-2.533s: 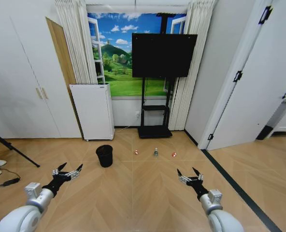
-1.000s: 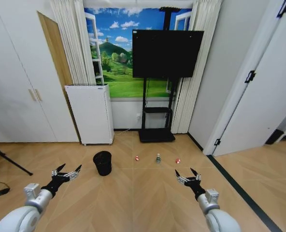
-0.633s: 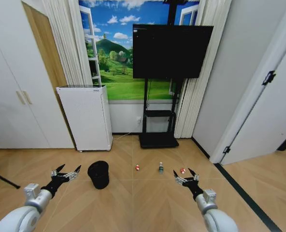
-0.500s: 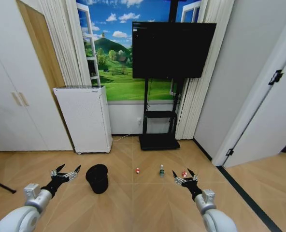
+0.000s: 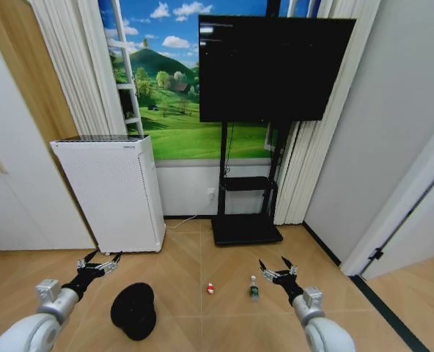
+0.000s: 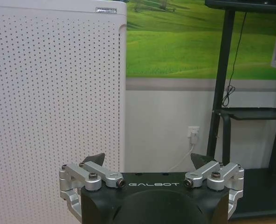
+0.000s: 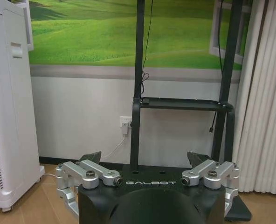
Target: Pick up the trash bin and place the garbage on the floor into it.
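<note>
Trash bin (image 5: 134, 311) on floor just below spread left end effector (image 5: 100, 262).

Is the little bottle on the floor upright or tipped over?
Upright: the bottle stands on its base, white cap on top, near the right gripper.

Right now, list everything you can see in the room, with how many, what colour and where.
trash bin: one, black, on the floor near the left tool.
red-and-white piece: one, on the floor between bin and bottle.
bottle: one, clear with green label and white cap, standing on the floor beside the right tool.
appliance: one, white, perforated, against the wall at left.
TV: one, black, on a black stand.
landscape mural: one, green and blue, on the wall behind.
curtains: white, either side of the mural.
floor: light wood.
left tool: one, open, low at left.
right tool: one, open, low at right.
</note>
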Available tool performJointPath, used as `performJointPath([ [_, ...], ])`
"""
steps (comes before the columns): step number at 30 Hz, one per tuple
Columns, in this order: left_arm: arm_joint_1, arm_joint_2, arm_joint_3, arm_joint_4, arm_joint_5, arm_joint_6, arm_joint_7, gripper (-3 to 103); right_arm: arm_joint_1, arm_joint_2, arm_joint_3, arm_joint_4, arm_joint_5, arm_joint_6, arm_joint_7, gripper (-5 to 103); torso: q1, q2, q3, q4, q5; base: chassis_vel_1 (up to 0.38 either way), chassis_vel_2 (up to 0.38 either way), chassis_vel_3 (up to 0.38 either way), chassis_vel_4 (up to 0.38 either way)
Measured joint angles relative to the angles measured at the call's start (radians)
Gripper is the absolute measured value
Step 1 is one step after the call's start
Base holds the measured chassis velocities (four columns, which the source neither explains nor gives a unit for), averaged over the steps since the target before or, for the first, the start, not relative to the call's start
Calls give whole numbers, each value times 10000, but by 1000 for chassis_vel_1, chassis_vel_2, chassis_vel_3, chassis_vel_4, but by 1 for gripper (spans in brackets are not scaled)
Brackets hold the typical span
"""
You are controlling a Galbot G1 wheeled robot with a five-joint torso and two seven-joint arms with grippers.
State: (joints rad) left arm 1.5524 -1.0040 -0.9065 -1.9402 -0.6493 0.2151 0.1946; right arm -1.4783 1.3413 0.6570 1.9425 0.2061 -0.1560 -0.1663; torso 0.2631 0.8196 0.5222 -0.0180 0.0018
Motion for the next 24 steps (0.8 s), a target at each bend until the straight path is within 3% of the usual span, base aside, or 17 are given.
performJointPath([
  [2, 1, 2, -4, 9, 23, -7, 3, 100, 0, 19, -13, 0, 5, 5, 26, 100, -1, 0, -1, -3, -3, -322, 355, 328, -316],
  [3, 13, -2, -2, 27, 82, -4, 6, 100, 1, 30, -18, 1, -1, 6, 61, 100, 1, 0, -1, -1, -32, -322, 281, 336, -316],
  [5, 23, -14, -3, 28, 169, 21, 6, 100, -1, 53, -50, -3, -10, 6, 121, 100, 6, -16, -3, -6, -24, -279, 254, 181, -285],
  [6, 32, -34, -10, 27, 215, 34, -4, 100, -2, 61, -61, -14, -24, 6, 134, 100, -5, -46, -16, 1, -2, -232, 254, 106, -159],
  [9, 50, -76, -11, 23, 274, 62, -32, 100, -29, 77, -68, -19, -32, 6, 146, 100, -54, -129, -67, -4, -32, -147, 170, 55, -61],
  [12, 71, -114, -10, 18, 351, 76, -39, 100, -48, 78, -69, -24, -32, 6, 147, 100, -126, -281, -157, 3, -3, -12, 21, -9, 16],
  [18, 72, -126, -10, 19, 375, 76, -39, 100, -58, 77, -69, -32, -32, 6, 147, 100, -153, -330, -191, 3, -10, 63, -64, -47, 68],
  [20, 72, -139, -9, 20, 398, 79, -37, 100, -57, 77, -68, -35, -32, 7, 147, 100, -190, -406, -234, 2, -31, 30, -23, -20, 4],
  [24, 72, -165, -11, 1, 451, 94, -37, 100, -52, 83, -82, -68, -30, 7, 159, 100, -260, -563, -321, -1, -11, 0, 0, 0, 0],
])
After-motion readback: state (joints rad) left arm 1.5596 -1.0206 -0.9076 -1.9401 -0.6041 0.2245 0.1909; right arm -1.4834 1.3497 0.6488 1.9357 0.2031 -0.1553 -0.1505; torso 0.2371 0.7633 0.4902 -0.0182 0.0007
